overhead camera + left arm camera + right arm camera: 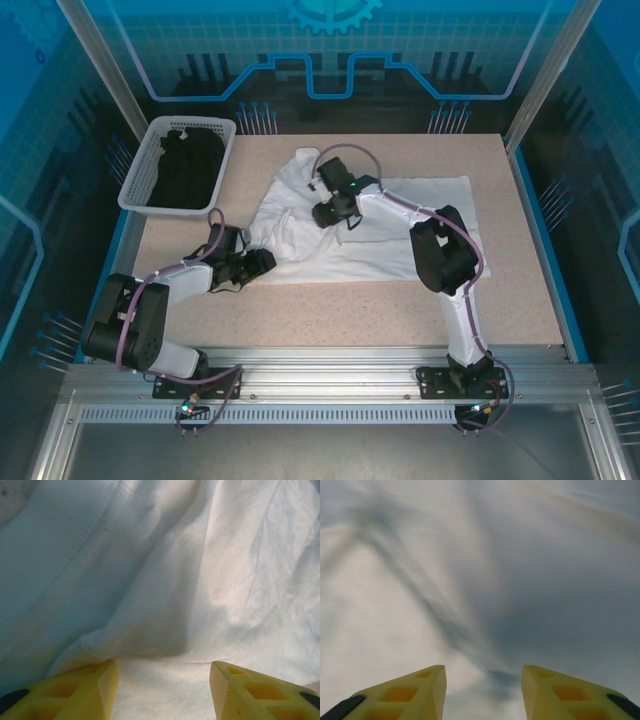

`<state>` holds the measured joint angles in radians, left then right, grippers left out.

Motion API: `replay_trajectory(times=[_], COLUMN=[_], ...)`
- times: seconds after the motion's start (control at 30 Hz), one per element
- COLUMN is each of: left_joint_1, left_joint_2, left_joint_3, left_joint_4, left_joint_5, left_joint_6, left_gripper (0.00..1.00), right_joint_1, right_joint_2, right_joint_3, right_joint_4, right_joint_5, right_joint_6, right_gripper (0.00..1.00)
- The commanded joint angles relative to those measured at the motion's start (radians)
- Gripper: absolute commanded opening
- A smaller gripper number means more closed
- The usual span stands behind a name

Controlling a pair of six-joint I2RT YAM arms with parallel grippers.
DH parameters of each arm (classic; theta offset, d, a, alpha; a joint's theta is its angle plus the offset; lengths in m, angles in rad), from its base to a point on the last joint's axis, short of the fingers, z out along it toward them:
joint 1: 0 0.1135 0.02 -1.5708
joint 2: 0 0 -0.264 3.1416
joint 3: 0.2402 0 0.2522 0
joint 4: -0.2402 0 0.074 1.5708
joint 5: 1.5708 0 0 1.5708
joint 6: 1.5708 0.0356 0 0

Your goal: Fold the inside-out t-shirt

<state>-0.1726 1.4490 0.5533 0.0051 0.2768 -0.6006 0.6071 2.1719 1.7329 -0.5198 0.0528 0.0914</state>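
Reaching over inside-out t-shirt (pixel 300 242), right gripper (pixel 484 668) spread; left gripper (pixel 164 663) low at its edge, also spread.

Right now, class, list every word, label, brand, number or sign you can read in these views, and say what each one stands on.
No readable text.
The white t-shirt: plain cloth, no print legible.
The basket and the black garment in it: no label to be read.
The blue back panel: a gear outline and line patterns, no words.
The table: unmarked.
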Motion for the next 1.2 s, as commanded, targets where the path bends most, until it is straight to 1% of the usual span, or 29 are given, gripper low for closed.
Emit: replay_trajectory(times=[0.0,0.07,0.17,0.37,0.47,0.57,0.63,0.7,0.77,0.87,0.9,0.97,1.03,1.1,1.17], left_joint_1=[0.009,0.010,0.010,0.010,0.010,0.010,0.010,0.010,0.010,0.005,0.001,-0.011,-0.028,-0.044,-0.056], left_joint_2=[-0.016,-0.026,-0.041,-0.071,-0.102,-0.142,-0.180,-0.225,-0.269,-0.314,-0.314,-0.298,-0.253,-0.195,-0.136], left_joint_3=[-0.027,-0.028,-0.035,-0.053,-0.072,-0.093,-0.101,-0.105,-0.104,-0.094,-0.081,-0.051,-0.008,0.039,0.081], left_joint_4=[-0.067,-0.075,-0.087,-0.106,-0.118,-0.122,-0.120,-0.116,-0.092,-0.025,-0.007,0.023,0.056,0.068,0.069], left_joint_5=[-0.038,-0.044,-0.054,-0.085,-0.113,-0.120,-0.118,-0.122,-0.121,-0.109,-0.100,-0.081,-0.058,-0.043,-0.032], left_joint_6=[0.017,0.021,0.026,0.030,0.025,0.014,0.010,0.008,0.002,-0.006,-0.006,-0.003,-0.002,-0.001,-0.003], left_gripper=[0.53,0.54,0.54,0.54,0.54,0.54,0.54,0.55,0.56,0.57,0.58,0.59,0.59,0.60,0.60], right_joint_1=[0.034,0.031,0.028,0.038,0.043,0.042,0.033,0.021,0.007,-0.041,-0.073,-0.150,-0.259,-0.377,-0.500], right_joint_2=[0.039,0.085,0.162,0.329,0.424,0.484,0.466,0.389,0.254,-0.006,-0.096,-0.249,-0.392,-0.493,-0.574], right_joint_3=[0.058,0.099,0.182,0.379,0.539,0.646,0.653,0.584,0.433,0.136,0.033,-0.149,-0.316,-0.444,-0.553], right_joint_4=[0.061,0.074,0.066,-0.008,-0.107,-0.192,-0.213,-0.201,-0.145,-0.050,-0.033,-0.026,-0.061,-0.098,-0.105], right_joint_5=[-0.209,-0.272,-0.325,-0.339,-0.306,-0.280,-0.284,-0.287,-0.288,-0.290,-0.288,-0.271,-0.220,-0.167,-0.143], right_joint_6=[0.097,0.180,0.264,0.334,0.353,0.362,0.339,0.293,0.238,0.176,0.168,0.167,0.188,0.220,0.245], right_gripper=[0.44,0.44,0.41,0.30,0.25,0.26,0.32,0.38,0.42,0.46,0.46,0.48,0.50,0.51,0.51])
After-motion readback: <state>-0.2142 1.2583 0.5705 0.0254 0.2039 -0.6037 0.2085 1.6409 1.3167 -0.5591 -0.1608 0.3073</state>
